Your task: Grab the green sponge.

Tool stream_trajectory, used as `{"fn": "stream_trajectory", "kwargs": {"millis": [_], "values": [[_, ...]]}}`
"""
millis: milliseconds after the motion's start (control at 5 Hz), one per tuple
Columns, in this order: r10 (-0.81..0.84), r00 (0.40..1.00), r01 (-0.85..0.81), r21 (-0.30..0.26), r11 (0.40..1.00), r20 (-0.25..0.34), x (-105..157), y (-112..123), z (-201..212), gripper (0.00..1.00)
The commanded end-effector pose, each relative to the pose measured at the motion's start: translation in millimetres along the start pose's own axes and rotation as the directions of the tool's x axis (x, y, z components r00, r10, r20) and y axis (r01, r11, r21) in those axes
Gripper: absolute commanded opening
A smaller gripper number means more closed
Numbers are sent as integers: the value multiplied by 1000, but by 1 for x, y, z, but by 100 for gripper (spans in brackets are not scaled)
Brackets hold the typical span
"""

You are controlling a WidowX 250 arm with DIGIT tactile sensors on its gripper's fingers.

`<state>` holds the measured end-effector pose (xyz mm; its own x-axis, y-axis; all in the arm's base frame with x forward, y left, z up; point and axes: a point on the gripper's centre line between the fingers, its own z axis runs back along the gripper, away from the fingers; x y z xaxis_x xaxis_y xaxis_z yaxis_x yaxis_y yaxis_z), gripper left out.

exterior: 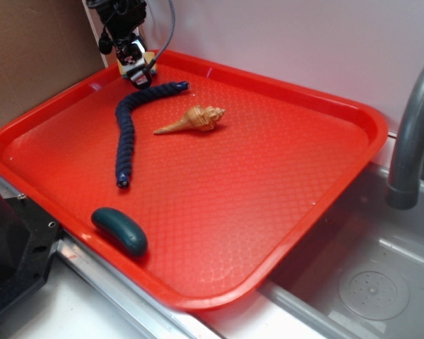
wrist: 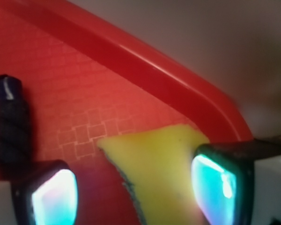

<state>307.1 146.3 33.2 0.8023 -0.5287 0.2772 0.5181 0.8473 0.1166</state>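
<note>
Closest to the exterior camera, a dark teal oval lump (exterior: 119, 231) lies by the near edge of the red tray (exterior: 283, 212), toward its near left corner. Farther in, a dark blue braided rope (exterior: 131, 127) curves from the tray's middle left up toward the far edge, and a tan seashell (exterior: 192, 119) rests just beside it on the right, apart from the rope. At the far left corner, the gripper (exterior: 136, 69) stands low over the tray, with the rope's upper end near its fingers. The green sponge (wrist: 152, 171), a yellow foam block with a thin dark scouring edge, lies on the tray floor close to the far rim; in the exterior view only a sliver of yellow shows behind the gripper. The wrist view has the sponge between the two spread fingertips (wrist: 214, 183), the right pad over its edge, the left pad clear of it; contact cannot be judged. A grey tap (exterior: 413, 134) rises over the sink (exterior: 367, 282) beyond the tray's right edge.
</note>
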Motion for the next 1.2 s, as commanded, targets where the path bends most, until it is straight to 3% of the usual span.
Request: {"fn": "stream_trajectory", "kwargs": {"millis": [0,200,400,600,1000], "values": [[16,999,-16,2,1000,31,-10,-9,-8,79],[8,1000,-8,-5,1000,10,-10,-22,-13,0],[-16,1000,15,10,1000,23,1,-35,3,0],[-5,1000,4,57,998,21,16,-63,46,0],[175,981,-171,61,983,-84,40,-135,111,0]]}}
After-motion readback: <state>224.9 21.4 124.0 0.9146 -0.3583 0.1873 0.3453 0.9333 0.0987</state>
